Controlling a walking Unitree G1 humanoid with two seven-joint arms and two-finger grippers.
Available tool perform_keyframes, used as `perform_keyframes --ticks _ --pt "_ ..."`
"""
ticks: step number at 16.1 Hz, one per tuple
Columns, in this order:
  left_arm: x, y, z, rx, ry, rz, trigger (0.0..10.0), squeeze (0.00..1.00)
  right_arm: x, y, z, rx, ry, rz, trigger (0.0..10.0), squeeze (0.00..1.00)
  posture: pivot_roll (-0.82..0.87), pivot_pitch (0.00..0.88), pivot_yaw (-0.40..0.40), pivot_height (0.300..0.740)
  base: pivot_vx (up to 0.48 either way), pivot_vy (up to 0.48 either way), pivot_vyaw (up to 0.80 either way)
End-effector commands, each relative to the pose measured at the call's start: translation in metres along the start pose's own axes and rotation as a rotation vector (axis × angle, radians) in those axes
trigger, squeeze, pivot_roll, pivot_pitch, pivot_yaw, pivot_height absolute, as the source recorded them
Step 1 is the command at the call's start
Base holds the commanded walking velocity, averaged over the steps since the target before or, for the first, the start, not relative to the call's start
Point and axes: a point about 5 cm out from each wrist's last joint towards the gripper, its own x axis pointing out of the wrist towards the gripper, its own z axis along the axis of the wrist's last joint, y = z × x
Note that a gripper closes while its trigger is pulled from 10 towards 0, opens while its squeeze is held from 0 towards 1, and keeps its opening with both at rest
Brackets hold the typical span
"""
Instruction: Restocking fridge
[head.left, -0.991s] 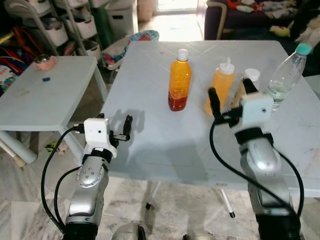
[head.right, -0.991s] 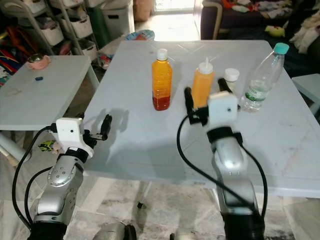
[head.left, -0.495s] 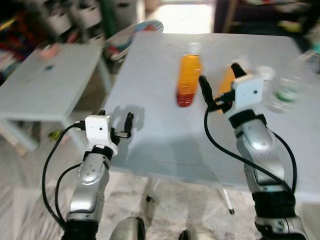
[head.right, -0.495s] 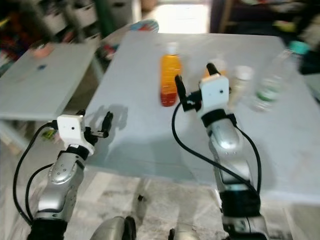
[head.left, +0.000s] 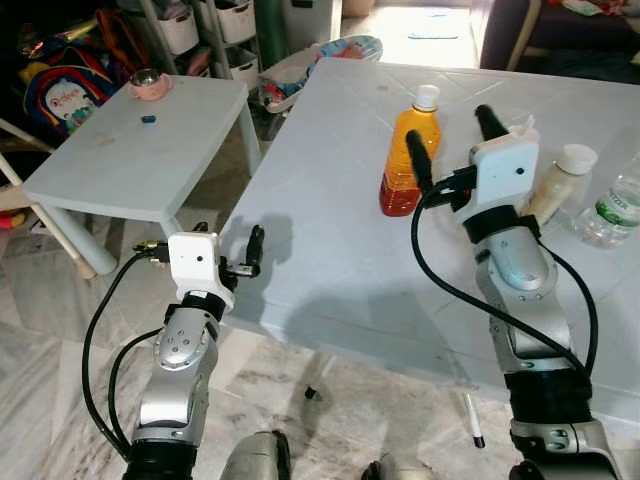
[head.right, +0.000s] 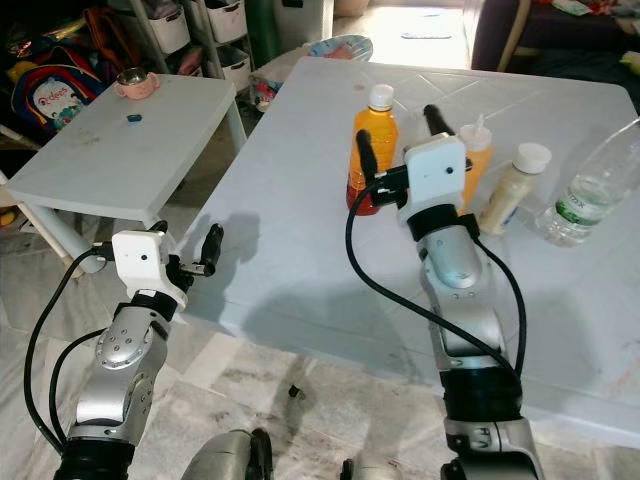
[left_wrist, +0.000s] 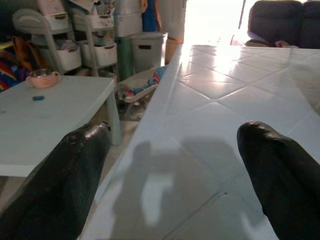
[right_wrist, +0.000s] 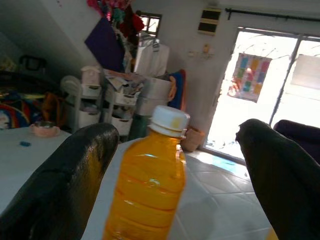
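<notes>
White table (head.left: 330, 250) holds the orange juice bottle (head.left: 405, 155); right gripper (head.left: 448, 130), fingers spread, has swung from the sauce bottle to line up on it, probably pre-grasp; left gripper (head.left: 250, 250) spread, idle.

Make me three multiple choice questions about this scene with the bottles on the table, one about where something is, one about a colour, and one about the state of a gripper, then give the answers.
1. Where is the pink bowl?
A. On the small side table
B. Beside the water bottle
C. On the floor

2. What colour is the cap of the orange juice bottle?
A. Green
B. White
C. Red

3. How is the right gripper?
A. Shut on the juice bottle
B. Open, short of the juice bottle
C. Shut on the sauce bottle

Answers: 1 A, the pink bowl sits on the small side table. 2 B, the orange juice bottle has a white cap. 3 B, the right gripper has jaws spread, the bottle still ahead of them, untouched.
</notes>
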Motion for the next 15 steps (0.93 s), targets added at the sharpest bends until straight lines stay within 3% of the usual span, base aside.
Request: perform_keyframes --ticks 1,4,9,15 --pt "0.0 0.001 0.003 0.011 0.0 -0.002 10.0 0.0 0.009 -0.007 0.005 -0.004 -0.018 -0.01 10.0 0.0 -0.04 0.08 0.065 0.74 0.0 0.0 0.0" --pt "0.0 0.002 0.003 0.014 0.001 -0.005 10.0 0.0 0.026 -0.015 0.008 0.001 -0.029 -0.011 10.0 0.0 -0.03 0.088 0.069 0.74 0.0 0.0 0.0" --pt "-0.001 0.001 0.003 0.018 0.005 -0.008 10.0 0.0 0.045 -0.015 0.011 0.033 -0.038 -0.015 10.0 0.0 -0.02 0.091 0.067 0.74 0.0 0.0 0.0" --pt "-0.002 0.001 0.002 0.027 0.017 -0.017 10.0 0.0 0.069 -0.01 0.002 0.193 0.032 -0.061 10.0 0.0 0.0 0.096 0.066 0.74 0.0 0.0 0.0"
